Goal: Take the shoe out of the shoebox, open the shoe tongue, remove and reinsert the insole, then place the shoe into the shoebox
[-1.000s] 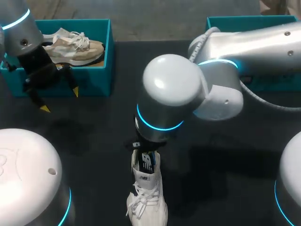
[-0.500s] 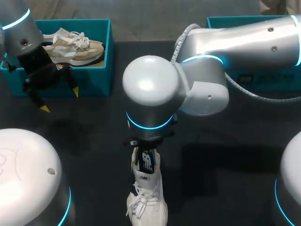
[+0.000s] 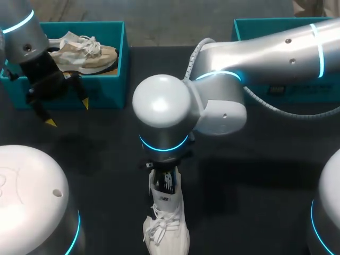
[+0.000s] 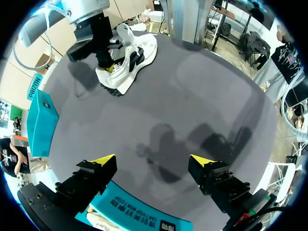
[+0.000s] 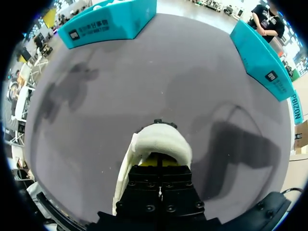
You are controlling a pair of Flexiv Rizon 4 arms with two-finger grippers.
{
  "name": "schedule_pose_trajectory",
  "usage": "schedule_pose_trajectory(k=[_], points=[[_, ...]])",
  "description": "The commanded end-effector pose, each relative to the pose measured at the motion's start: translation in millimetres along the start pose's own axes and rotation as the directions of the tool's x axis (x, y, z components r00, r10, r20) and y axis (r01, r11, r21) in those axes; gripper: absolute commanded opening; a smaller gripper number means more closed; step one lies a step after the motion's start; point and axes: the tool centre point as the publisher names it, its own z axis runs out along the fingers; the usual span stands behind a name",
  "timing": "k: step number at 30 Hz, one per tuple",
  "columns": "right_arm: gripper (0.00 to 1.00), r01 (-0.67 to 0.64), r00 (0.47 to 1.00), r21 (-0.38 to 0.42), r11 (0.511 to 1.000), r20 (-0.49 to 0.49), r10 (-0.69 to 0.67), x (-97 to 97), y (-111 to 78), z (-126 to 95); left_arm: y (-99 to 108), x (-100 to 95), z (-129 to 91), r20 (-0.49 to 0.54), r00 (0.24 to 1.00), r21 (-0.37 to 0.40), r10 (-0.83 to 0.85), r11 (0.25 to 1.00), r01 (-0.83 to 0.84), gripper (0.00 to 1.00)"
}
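A dark table carries the scene. The right arm comes in from the far right corner and reaches past the middle, its wrist turned down over the near centre. The left arm hangs at the far left. Two teal shoeboxes stand along the far edge. The left shoebox holds a beige shoe lying across it, and the right shoebox is largely hidden behind the right arm. The white shoe is out on the table, near the front edge and about midway across, well apart from both boxes. It appears to stand on its sole with the laces up. Its long axis runs front to back, with the toe towards the robot and the heel towards the far edge. The right gripper is sunk into the shoe's mouth, just behind the padded heel collar, and it cannot be told from any view whether it grips anything there. The left gripper hovers just in front of the left shoebox, spread wide and holding nothing.
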Motion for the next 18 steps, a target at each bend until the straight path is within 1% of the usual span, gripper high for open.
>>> schedule_pose_trajectory(k=[1,5,8,13,16,18], points=[[0.0,-0.103,0.992,0.0,0.995,0.067,0.103,10.2,-1.3,17,0,0.3,0,-0.003,1.0,-0.002,0.0,1.0,0.0,1.0],[0.0,-0.084,0.996,-0.006,0.996,0.03,0.084,12.1,-2.1,15,0,0.3,0,-0.003,1.0,-0.002,0.0,1.0,0.0,1.0],[0.0,-0.07,0.997,-0.018,0.997,0.02,0.07,15.7,-4.7,7,0,0.3,0,-0.003,1.0,-0.002,0.0,1.0,0.0,1.0],[0.0,-0.053,0.997,-0.035,0.998,0.062,0.055,21.5,-10.5,-11,0,0.3,0,-0.003,1.0,-0.002,0.0,1.0,0.0,1.0],[0.0,-0.054,0.994,-0.046,0.997,0.089,0.058,17.5,-14.7,-23,0,0.3,0,-0.003,1.0,-0.002,0.0,1.0,0.0,1.0],[0.0,-0.054,0.994,-0.053,0.997,0.087,0.059,12.6,-17.0,-28,0,0.3,0,-0.003,1.0,-0.002,0.0,1.0,0.0,1.0]])
